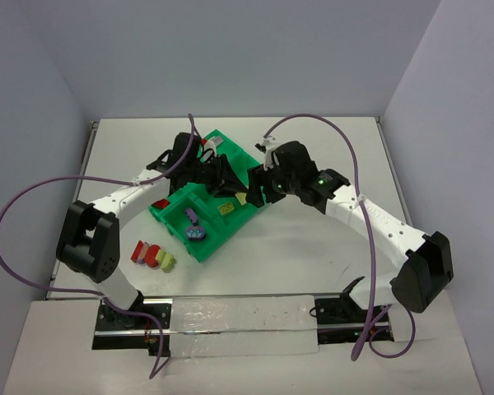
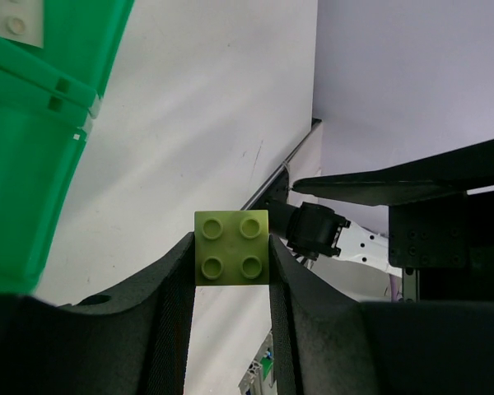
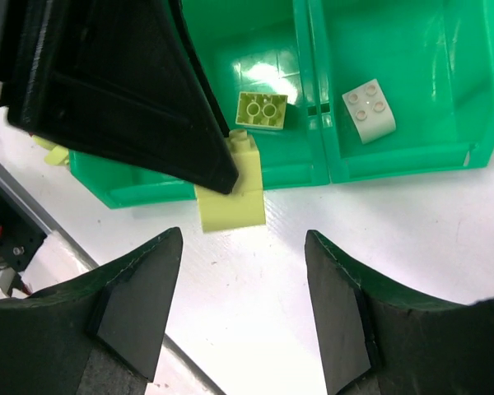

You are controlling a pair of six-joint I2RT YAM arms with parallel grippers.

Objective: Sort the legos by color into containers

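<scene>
White surface (image 1: 313, 255), green tray (image 3: 317, 99), my left hand (image 2: 231, 276) clamping a yellow-green brick (image 2: 231, 247), my right hand (image 3: 240, 247) spread wide near the same brick

In the middle of the table (image 1: 313, 247), set at a slant: the tray (image 1: 179, 216). Left of it, near the front, on the table: a row of bricks (image 1: 152, 255). Further back, just beside the tray's left wall: a lone brick (image 1: 160, 203). In the tray's front bin: two small pieces (image 1: 195, 226), one behind the other. Above the middle of the tray's right side: the left gripper (image 2: 230, 251), with a held brick (image 2: 231, 245) between its fingers, touching both. At the tray's right side: the right gripper (image 3: 243, 247), fingers wide apart over the table. Just ahead of it, in the air, between the left gripper's fingers: the held brick. Past the tray's outer wall, in a bin: an inside brick (image 3: 262, 111). In the next bin along: a single brick (image 3: 368, 109).
</scene>
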